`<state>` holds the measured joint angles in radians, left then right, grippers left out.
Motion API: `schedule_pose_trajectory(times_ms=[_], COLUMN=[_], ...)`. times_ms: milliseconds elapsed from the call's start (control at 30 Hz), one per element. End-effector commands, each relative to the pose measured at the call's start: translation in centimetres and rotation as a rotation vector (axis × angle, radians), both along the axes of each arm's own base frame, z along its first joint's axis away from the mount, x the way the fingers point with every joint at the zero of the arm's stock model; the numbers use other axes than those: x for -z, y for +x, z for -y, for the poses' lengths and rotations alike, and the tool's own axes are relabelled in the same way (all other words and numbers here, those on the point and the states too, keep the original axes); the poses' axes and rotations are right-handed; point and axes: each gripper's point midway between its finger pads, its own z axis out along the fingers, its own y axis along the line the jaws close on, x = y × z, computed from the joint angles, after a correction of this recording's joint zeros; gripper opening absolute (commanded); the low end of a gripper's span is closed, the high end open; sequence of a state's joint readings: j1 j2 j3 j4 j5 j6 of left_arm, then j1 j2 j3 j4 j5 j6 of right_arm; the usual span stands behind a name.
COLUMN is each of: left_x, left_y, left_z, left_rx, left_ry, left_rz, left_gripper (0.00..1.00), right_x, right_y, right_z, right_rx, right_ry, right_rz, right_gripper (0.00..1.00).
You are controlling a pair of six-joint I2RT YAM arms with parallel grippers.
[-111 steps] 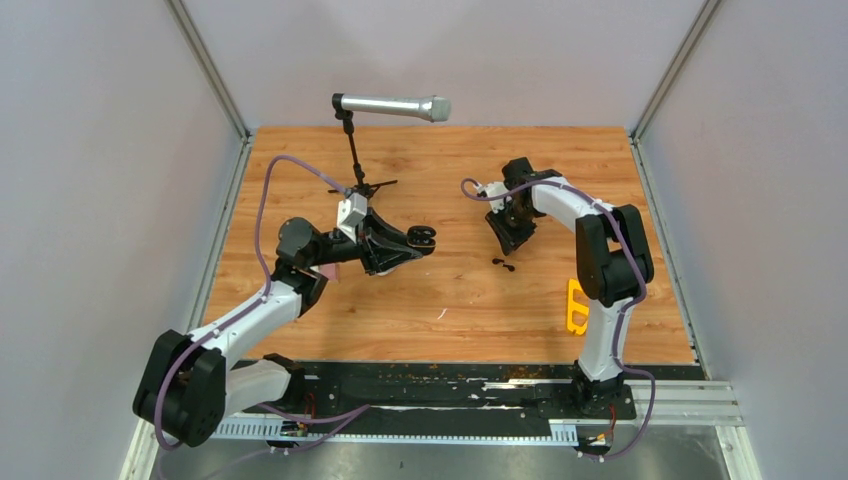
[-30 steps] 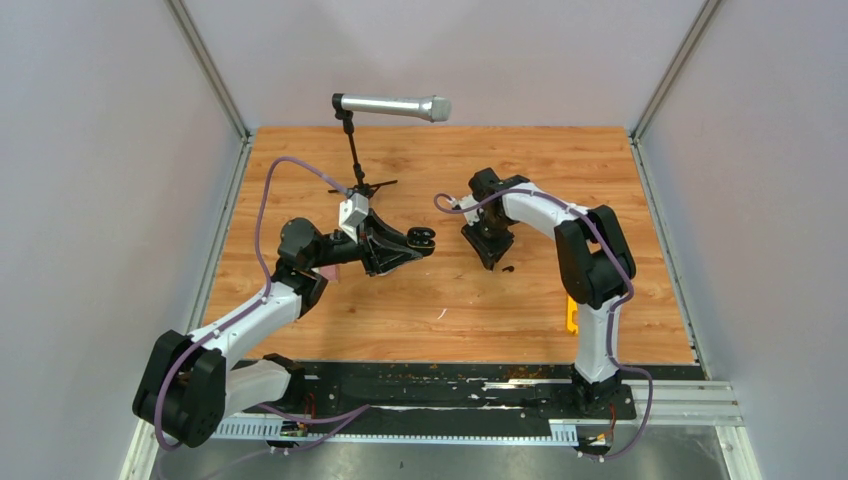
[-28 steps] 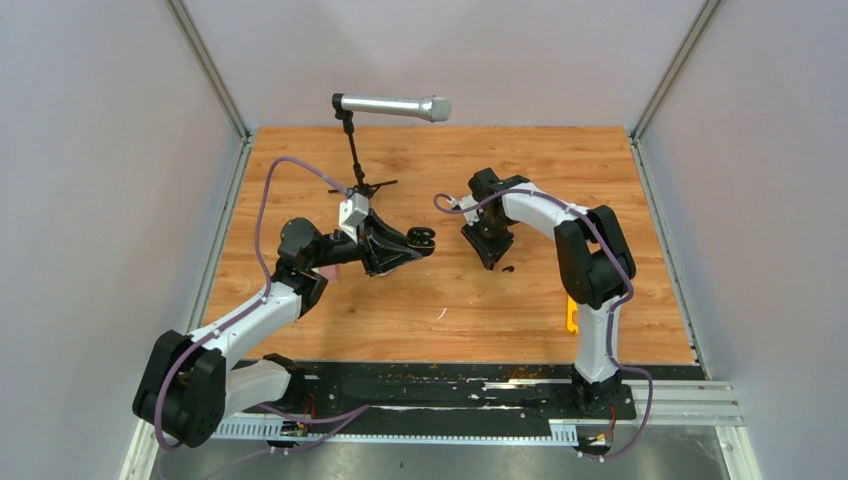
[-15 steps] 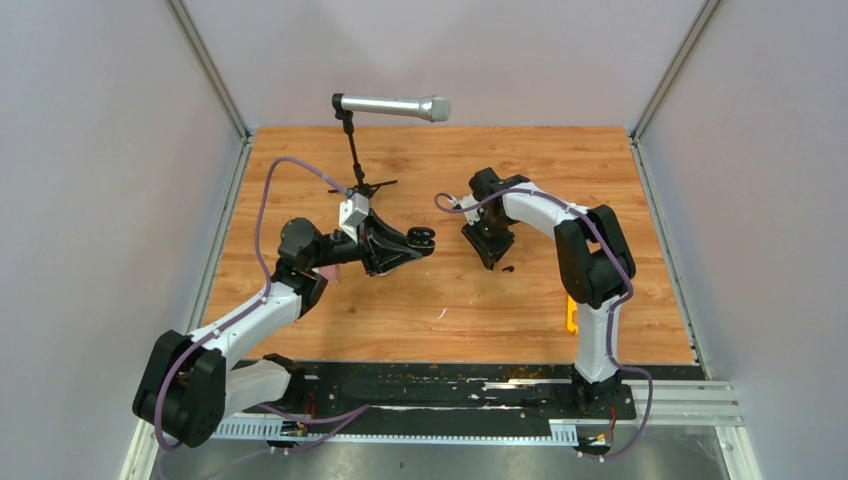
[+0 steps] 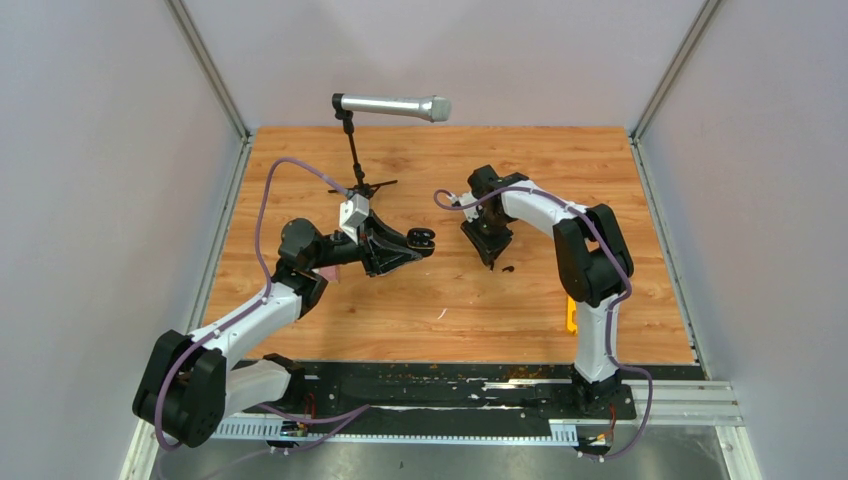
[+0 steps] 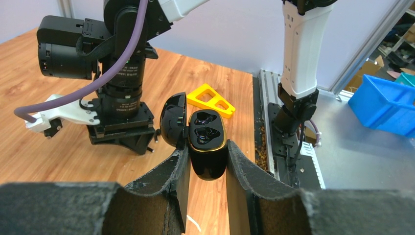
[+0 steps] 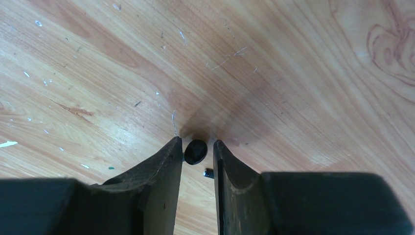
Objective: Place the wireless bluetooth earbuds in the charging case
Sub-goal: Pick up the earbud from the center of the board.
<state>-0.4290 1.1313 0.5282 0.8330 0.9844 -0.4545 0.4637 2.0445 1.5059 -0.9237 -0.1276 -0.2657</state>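
My left gripper [image 5: 408, 243] is shut on a black charging case [image 6: 208, 147] with a gold rim, held above the table. Its lid [image 6: 173, 120] is open and both wells look empty. My right gripper [image 5: 493, 256] points down at the table, open narrowly. A black earbud [image 7: 195, 152] lies between its fingers, against the left finger [image 7: 166, 161], with a small gap to the right one. A small dark piece [image 7: 209, 172] lies just beside it. The top view shows one black earbud [image 5: 508, 268] beside the right gripper. No white earbuds are in view.
A silver microphone [image 5: 390, 105] on a black stand [image 5: 360, 187] is at the back left of the wooden table [image 5: 440, 300]. A yellow triangular piece [image 5: 572, 312] lies near the right arm. A blue bin [image 6: 386, 105] sits off the table.
Since 3.7 s ago my right gripper has moved left over the black earbuds. In the last second it has barely shifted. The left arm and case have not moved.
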Motion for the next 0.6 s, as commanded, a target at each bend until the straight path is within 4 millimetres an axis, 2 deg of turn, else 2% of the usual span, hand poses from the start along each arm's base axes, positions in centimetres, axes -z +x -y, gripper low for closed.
schedule_pose_trajectory(times_ms=[0, 400, 567], left_x=[-0.8, -0.7, -0.6], left_y=[0.2, 0.3, 0.3], left_z=[-0.3, -0.2, -0.2], left_rx=[-0.016, -0.017, -0.018], left_ry=[-0.014, -0.013, -0.012], left_rz=[0.051, 0.048, 0.045], left_gripper=[0.0, 0.0, 0.0], right_x=[-0.3, -0.1, 0.0], right_y=[0.7, -0.3, -0.2], right_z=[-0.4, 0.2, 0.2], right_rx=[0.02, 0.021, 0.02], right_ry=[0.0, -0.019, -0.019], right_rz=[0.018, 0.0, 0.0], right_gripper=[0.3, 0.32, 0.29])
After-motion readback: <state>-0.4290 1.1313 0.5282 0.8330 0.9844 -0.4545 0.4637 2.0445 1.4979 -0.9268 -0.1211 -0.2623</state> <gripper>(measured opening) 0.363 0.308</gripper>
